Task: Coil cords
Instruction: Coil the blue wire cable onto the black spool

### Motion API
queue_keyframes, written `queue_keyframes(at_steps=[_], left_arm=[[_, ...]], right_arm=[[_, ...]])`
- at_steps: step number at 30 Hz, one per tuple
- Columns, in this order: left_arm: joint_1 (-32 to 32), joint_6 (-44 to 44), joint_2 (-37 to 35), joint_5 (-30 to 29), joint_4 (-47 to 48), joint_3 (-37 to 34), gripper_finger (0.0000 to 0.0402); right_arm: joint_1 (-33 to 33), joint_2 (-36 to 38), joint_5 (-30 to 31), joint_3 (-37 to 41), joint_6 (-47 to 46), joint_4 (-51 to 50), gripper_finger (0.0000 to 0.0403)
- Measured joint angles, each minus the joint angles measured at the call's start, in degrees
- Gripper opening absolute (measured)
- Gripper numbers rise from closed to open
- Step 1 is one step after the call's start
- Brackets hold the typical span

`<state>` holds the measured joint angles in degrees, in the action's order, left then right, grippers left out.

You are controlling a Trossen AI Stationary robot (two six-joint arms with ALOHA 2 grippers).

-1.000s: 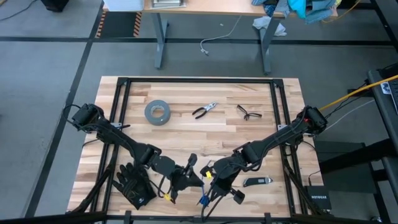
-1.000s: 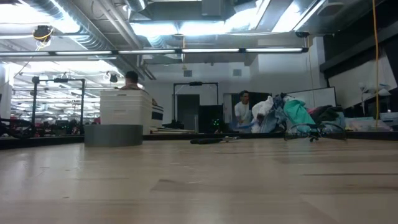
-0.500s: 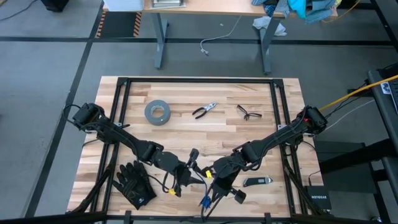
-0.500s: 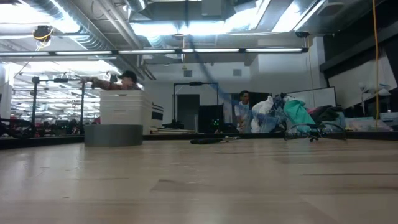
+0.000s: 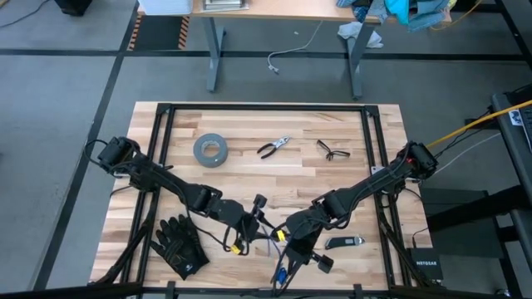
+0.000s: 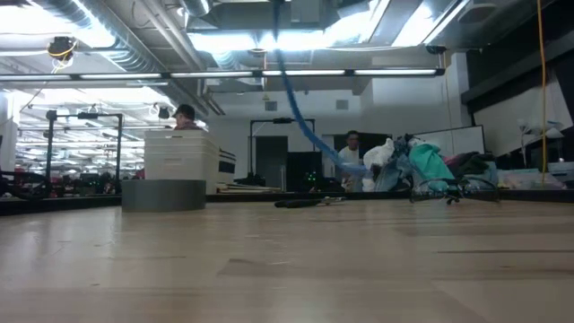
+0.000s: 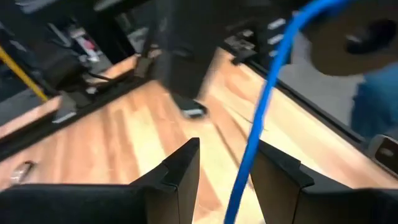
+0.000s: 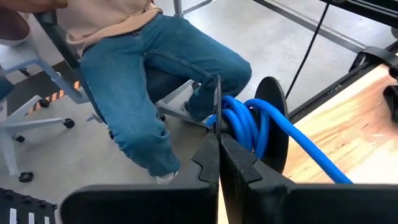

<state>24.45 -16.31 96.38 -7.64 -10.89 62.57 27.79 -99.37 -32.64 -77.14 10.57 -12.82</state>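
The cords are a blue cable wound in several turns [image 8: 244, 123] between two black discs [image 8: 272, 124], near the table's near edge in the high view [image 5: 281, 271]. My right gripper [image 8: 219, 146] is shut on one of these discs; in the high view it [image 5: 288, 249] is right of centre. One blue strand [image 7: 258, 130] runs from there through the gap of my open left gripper [image 7: 225, 177] [image 5: 247, 226], which sits just left of the right gripper. I cannot tell whether the strand touches its fingers. The strand slants through the air in the low view [image 6: 300, 117]. My right gripper pinches one thin black disc [image 8: 231, 118] between its two shut fingers, at the coil's side away from the other disc. The fingers themselves hide the exact place. One strand leaves the coil toward the table.
A grey tape roll [image 5: 210, 149], pliers [image 5: 273, 147] and glasses [image 5: 332, 150] lie at the far part of the table. Black gloves [image 5: 179, 247] lie near left, a small dark tool [image 5: 343, 242] near right. A seated person [image 8: 149, 74] is beyond the near edge.
My left gripper has gone a little toward the far edge and toward the right gripper. A blue strand that did not show in the low view a second ago now slants across it, lifted off the table.
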Motion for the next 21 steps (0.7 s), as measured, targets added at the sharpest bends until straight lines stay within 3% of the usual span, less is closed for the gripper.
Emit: queue_keyframes(at_steps=[21], left_arm=[[0.04, 6.04, 0.00, -0.06, 4.46, 0.00, 0.0127]], right_arm=[[0.00, 0.00, -0.39, -0.02, -1.27, -0.16, 0.0001]])
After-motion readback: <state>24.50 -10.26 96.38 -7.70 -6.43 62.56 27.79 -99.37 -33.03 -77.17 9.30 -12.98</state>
